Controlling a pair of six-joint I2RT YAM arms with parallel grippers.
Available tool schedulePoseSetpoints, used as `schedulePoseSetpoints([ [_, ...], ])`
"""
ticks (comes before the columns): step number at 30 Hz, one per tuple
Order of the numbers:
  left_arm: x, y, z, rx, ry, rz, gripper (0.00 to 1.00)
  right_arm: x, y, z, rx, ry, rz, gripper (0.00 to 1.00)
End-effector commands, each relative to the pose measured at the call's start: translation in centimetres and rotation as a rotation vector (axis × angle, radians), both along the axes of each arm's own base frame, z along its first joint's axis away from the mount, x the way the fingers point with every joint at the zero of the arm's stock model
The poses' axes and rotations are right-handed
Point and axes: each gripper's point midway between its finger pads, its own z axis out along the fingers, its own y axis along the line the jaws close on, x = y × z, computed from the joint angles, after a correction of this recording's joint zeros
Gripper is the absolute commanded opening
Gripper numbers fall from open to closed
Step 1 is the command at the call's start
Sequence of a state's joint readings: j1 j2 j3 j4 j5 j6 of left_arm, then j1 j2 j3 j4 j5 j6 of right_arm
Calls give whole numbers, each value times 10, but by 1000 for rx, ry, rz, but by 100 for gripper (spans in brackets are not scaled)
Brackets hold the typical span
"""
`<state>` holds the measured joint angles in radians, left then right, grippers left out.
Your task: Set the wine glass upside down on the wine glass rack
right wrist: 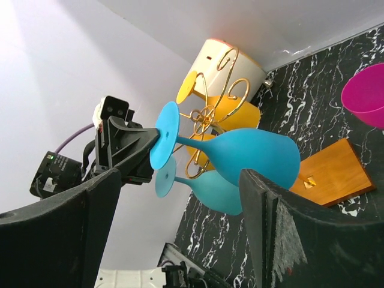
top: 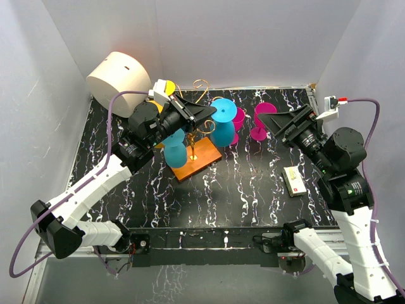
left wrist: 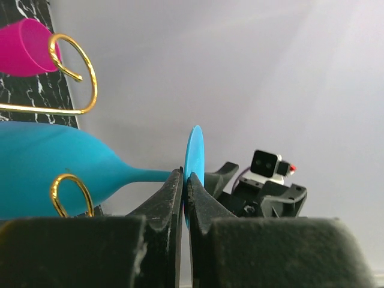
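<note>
My left gripper [top: 211,113] is shut on the flat foot [left wrist: 194,157] of a blue wine glass [top: 223,128], held upside down with the bowl [left wrist: 48,165] beside the gold scroll arms [left wrist: 77,69] of the wine glass rack [top: 201,87]. The rack's wooden base [top: 193,162] lies below. A teal glass [top: 175,150] and a yellow glass [right wrist: 235,114] hang on the rack. In the right wrist view the held glass [right wrist: 255,155] shows at centre. My right gripper [top: 273,121] is open and empty, apart to the right.
Two magenta glasses [top: 238,119] [top: 262,120] stand upright to the right of the rack, near my right gripper. A cream cylinder [top: 120,76] sits at the back left corner. A small box [top: 293,179] lies on the black marbled table at the right. White walls enclose the table.
</note>
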<state>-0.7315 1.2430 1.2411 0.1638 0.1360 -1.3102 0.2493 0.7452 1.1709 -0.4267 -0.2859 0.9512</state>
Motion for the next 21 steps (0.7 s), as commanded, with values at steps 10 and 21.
schedulePoseSetpoints([
  [10,21,39,-3,87,-6,224,0,7,-12,12,-54,-52,-74,78],
  [21,18,53,-2,147,-42,267,0,16,-7,11,-71,-49,-60,78],
])
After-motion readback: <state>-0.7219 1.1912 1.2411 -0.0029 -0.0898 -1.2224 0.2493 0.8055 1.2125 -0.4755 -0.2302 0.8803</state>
